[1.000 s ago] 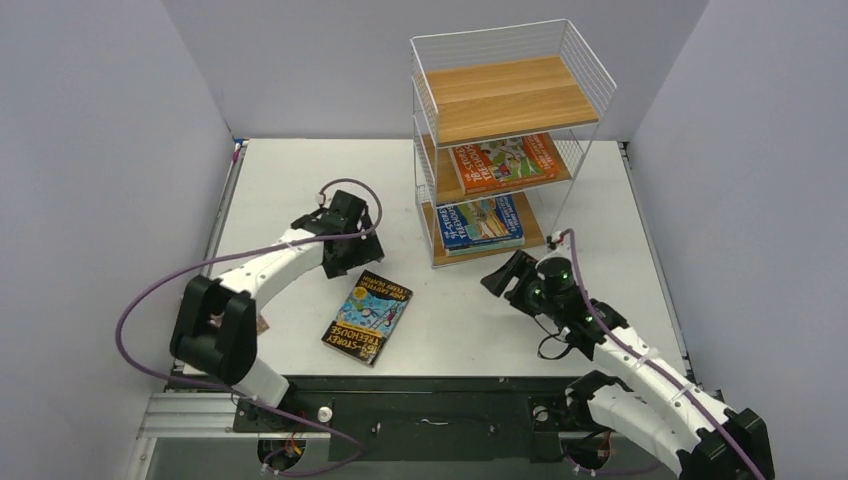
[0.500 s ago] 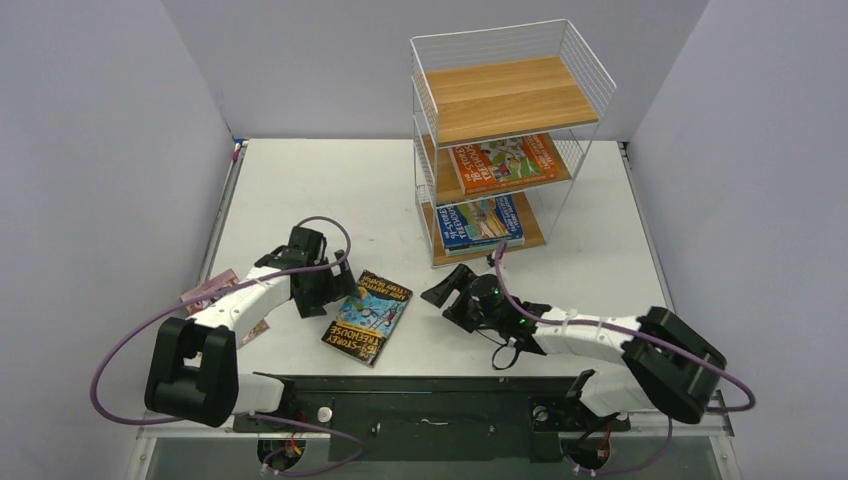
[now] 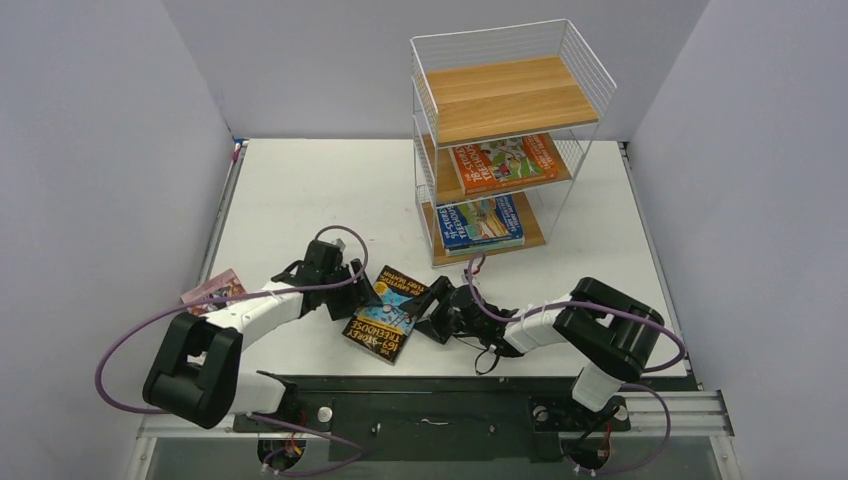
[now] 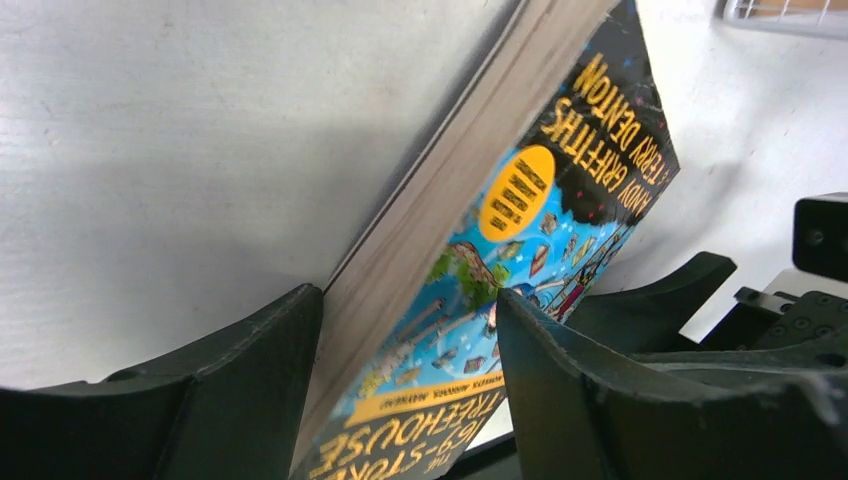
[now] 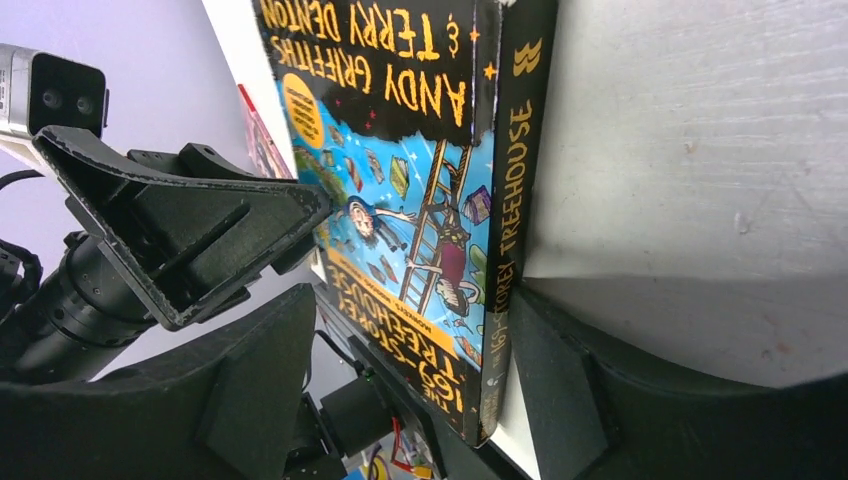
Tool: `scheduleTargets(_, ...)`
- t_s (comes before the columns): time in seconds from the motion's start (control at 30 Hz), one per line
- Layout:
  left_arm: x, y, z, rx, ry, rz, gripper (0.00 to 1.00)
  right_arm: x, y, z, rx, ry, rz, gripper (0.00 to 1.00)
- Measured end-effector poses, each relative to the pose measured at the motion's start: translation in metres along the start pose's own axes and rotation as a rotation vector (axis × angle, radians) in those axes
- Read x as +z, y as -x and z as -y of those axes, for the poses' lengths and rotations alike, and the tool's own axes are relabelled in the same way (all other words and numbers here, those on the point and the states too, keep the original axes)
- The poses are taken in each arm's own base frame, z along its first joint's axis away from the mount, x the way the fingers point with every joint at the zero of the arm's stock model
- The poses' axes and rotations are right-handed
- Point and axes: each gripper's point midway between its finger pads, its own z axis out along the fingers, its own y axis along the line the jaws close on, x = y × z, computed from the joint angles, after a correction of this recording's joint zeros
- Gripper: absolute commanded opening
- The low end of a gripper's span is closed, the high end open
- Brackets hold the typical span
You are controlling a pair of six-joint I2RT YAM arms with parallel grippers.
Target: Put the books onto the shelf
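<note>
Tabletop: white [image 3: 300, 190], grey walls on three sides, both arms reaching in from the near edge.
Dark book: [image 3: 388, 312] right at the near edge, about the middle. Black-and-blue cover up, yellow "Treehouse" title, and it sits squarely between the two grippers!
Left gripper: [image 4: 408, 300] in on the book's left side, at the page edge. Jaws spread, one finger [image 4: 250, 350] hard by the pages, the other [image 4: 570, 370] over the cover. Whether they press the book, can't tell.
Right gripper: [image 5: 412, 300] coming from the opposite side, at the spine. Jaws wide, one finger [image 5: 250, 380] out over the cover, the other [image 5: 570, 390] low on the tabletop just beside the spine. A true pinch? Can't tell either.
Book's lie: flat or tipped up, can't tell.
Shelf: [image 3: 585, 70] tall white wire rack with three wooden boards, standing toward the far right corner, only a small gap from the dark book.
Orange book: [image 3: 500, 162] lying flat on the middle board.
Blue book: [image 3: 480, 222] lying flat on the bottom board.
Pink book: [image 3: 212, 290] way out at the left edge, near the near-left corner, just beside the left arm.
</note>
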Motion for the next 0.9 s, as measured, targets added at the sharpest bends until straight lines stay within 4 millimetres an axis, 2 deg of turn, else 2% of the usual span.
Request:
scheduleTargets(0.17,0.006,0.004,0.004,-0.018,-0.016,0.019,0.37,0.001,0.002,0.001,0.007,0.002,0.008,0.61)
scheduleTargets(0.2,0.007,0.005,0.004,-0.016,-0.017,0.023,0.25,0.001,0.003,0.002,0.007,0.001,0.012,0.6)
scheduleTargets(0.23,0.009,0.006,0.004,-0.015,-0.016,0.028,0.18,0.001,0.004,0.002,0.007,0.003,0.018,0.6)
scheduleTargets(0.27,0.01,0.008,0.005,-0.016,-0.019,0.033,0.06,0.0,0.004,0.003,0.006,0.005,0.022,0.6)
scheduleTargets(0.33,0.013,0.01,0.007,-0.017,-0.029,0.033,0.0,-0.002,0.005,0.004,-0.001,0.008,0.029,0.6)
scheduleTargets(0.57,0.016,0.008,0.018,-0.012,-0.067,0.005,0.0,-0.009,0.011,0.008,-0.007,0.01,0.057,0.63)
scheduleTargets(0.8,0.0,-0.003,0.038,-0.062,-0.173,-0.043,0.0,-0.02,0.024,0.011,0.049,0.046,0.087,0.79)
scheduleTargets(0.9,-0.004,-0.011,0.041,-0.131,-0.237,-0.091,0.0,-0.022,0.029,0.009,0.064,0.065,0.096,0.81)
